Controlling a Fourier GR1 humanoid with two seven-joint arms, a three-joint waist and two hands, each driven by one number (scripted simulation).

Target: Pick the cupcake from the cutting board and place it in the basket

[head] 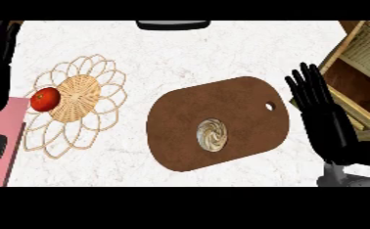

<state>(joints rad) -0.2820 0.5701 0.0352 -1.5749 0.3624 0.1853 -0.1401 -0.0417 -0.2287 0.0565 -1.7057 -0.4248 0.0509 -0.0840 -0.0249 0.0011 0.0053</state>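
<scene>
A cupcake (pixel 212 134) with swirled cream frosting sits near the middle of a brown oval cutting board (pixel 239 105) on the white counter. To the left lies a flat woven basket (pixel 78 93) with a petal-shaped wire rim. My right hand (pixel 327 120) is at the right, beside the board's right end, fingers straight and pointing up, holding nothing. It is apart from the cupcake. My left hand shows only in part, at the far left edge.
A red tomato (pixel 45 99) rests on the basket's left side. A pink object (pixel 11 135) lies at the left edge. A dark rim (pixel 173 25) shows at the top centre, and wooden slats (pixel 350 66) at the right.
</scene>
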